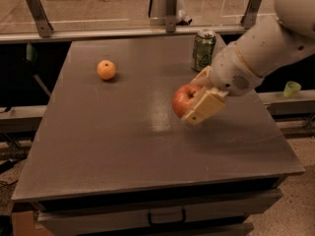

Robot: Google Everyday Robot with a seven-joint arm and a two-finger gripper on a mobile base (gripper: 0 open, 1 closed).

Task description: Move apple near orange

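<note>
- Your gripper (193, 99) sits over the right half of the table (123, 146), reaching in from the right on the white arm (261, 53).
- Its jaws are pinching the apple (182, 100): one tan finger (205, 107) lies across the near side of the fruit and the other shows at its far side.
- You can see the apple's red face bulging out to the left of the jaws; it looks raised a little off the tabletop.
- The orange (106, 70) rests on the table well to the left of the jaws and farther back, clearly apart from the apple.
- A green can (203, 50) stands upright just behind the jaws, near the table's back edge.
</note>
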